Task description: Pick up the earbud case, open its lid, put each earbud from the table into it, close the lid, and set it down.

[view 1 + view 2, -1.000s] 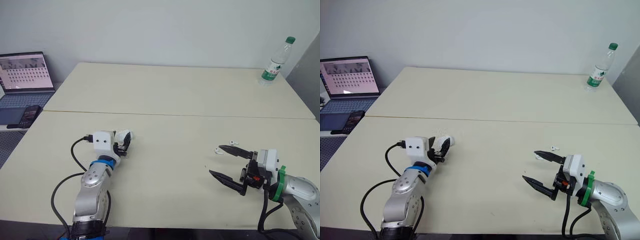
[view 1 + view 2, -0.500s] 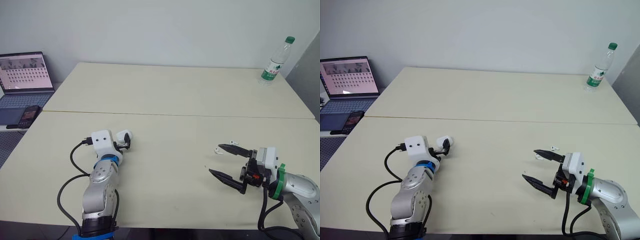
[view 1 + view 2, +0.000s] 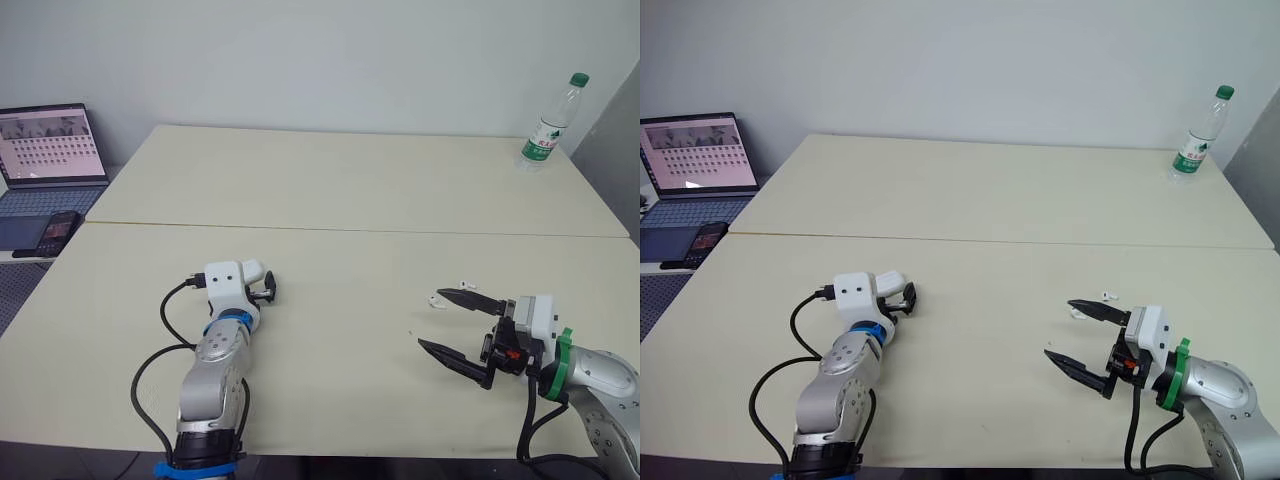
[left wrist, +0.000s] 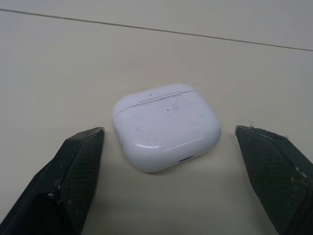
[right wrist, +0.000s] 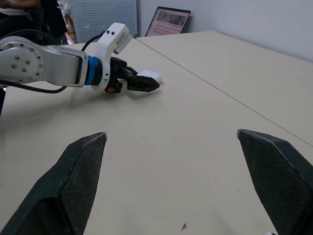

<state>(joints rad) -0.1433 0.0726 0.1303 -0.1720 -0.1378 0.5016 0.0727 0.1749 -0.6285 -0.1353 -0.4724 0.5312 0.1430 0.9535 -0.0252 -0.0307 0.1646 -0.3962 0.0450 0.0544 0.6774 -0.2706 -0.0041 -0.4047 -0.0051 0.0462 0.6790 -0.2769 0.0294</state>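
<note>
The white earbud case (image 4: 166,122) lies on the table with its lid shut. My left gripper (image 4: 168,134) is open, one finger on each side of the case, with a gap on both sides. From the head, the case (image 3: 252,269) sits at the left gripper's (image 3: 265,288) fingertips. Two white earbuds (image 3: 437,300) (image 3: 467,285) lie on the table at the right. My right gripper (image 3: 432,320) is open just above the table, its far fingertip beside the nearer earbud, with nothing between its fingers.
A plastic water bottle (image 3: 548,125) stands at the table's far right corner. An open laptop (image 3: 50,150) and a phone (image 3: 60,230) rest on a side surface at the left. A seam (image 3: 350,230) runs across the table (image 3: 340,180).
My left arm has swung to the right and its wrist has turned, while the case stays in about the same spot. The right arm has not moved.
</note>
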